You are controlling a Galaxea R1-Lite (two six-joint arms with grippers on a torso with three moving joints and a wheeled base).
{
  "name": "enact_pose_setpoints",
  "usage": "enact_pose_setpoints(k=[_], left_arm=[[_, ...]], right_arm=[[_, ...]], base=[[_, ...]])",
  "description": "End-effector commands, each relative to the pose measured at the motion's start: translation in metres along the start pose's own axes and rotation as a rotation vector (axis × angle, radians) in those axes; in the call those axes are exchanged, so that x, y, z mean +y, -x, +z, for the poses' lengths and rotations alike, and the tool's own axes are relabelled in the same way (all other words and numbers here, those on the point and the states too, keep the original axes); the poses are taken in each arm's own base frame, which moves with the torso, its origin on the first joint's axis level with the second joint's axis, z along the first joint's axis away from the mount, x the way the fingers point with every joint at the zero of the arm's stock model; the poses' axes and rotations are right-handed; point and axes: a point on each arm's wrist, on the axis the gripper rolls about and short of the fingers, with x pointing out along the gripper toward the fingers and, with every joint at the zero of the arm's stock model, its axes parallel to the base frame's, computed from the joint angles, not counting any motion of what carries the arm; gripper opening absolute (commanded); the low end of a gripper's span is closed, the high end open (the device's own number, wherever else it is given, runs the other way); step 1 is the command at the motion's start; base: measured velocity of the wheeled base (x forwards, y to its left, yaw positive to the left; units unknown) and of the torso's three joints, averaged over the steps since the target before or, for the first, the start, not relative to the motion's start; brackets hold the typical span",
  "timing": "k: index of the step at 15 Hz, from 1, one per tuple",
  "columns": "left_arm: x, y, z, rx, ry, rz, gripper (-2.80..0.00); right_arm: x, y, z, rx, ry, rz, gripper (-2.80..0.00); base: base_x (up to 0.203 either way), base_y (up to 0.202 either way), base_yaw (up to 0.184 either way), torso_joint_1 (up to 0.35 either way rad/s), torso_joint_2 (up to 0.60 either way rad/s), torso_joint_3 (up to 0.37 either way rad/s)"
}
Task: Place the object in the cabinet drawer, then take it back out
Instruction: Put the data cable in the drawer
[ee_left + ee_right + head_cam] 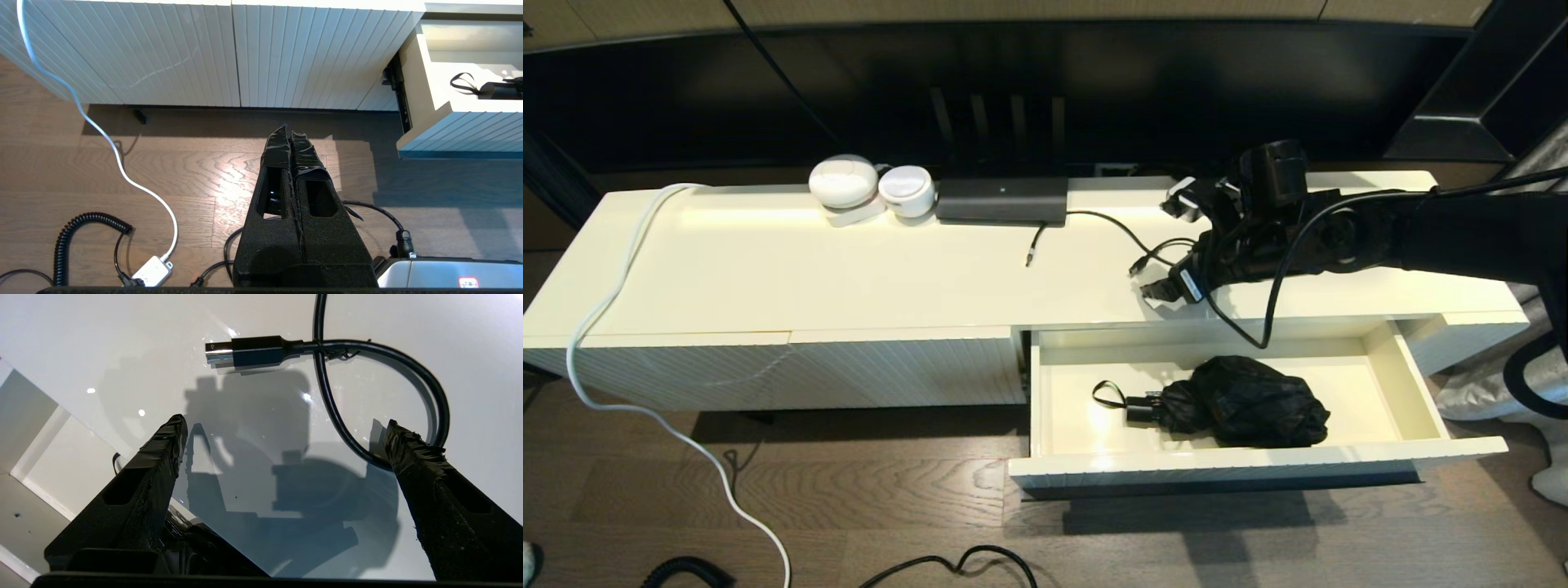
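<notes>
The cabinet drawer [1409, 384] stands pulled out at the right of the low cream cabinet, its ribbed front [461, 128] toward me. A folded black umbrella [1245, 404] lies inside on the cream floor, with its handle and wrist loop [496, 89] pointing left. My right gripper [1172, 282] hovers open over the cabinet top just behind the drawer, empty; its fingertips [171, 433] are spread wide above the glossy surface. A dark part of the umbrella [204, 555] shows below it. My left gripper [291, 131] is shut and empty, parked low over the wooden floor left of the drawer.
A black cable with a metal plug [245, 355] loops on the cabinet top [849, 278] under the right gripper. A black box [1001, 200] and two white round devices [844, 181] sit at the back. A white cord [600, 314] hangs down the closed ribbed panels [792, 371]. Cables lie on the floor [77, 241].
</notes>
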Motion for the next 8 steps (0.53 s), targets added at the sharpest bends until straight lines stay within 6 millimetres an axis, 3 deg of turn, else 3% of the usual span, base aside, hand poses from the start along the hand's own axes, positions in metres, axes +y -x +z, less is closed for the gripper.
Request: enact_pose_setpoints(k=[1,8], left_arm=[[0.0000,-0.0001,0.0000,0.001,0.001,0.001,-2.80],[0.0000,-0.0001,0.0000,0.001,0.001,0.000,-2.80]], right_arm=[[-0.0035,0.0079,0.0044,-0.022,0.019,0.002,0.00],[-0.0074,0.0020,-0.0016,-0.030,0.013,0.043,0.00]], base=[[0.000,0.000,0.000,0.000,0.00,0.000],[0.000,0.000,0.000,0.000,0.00,0.000]])
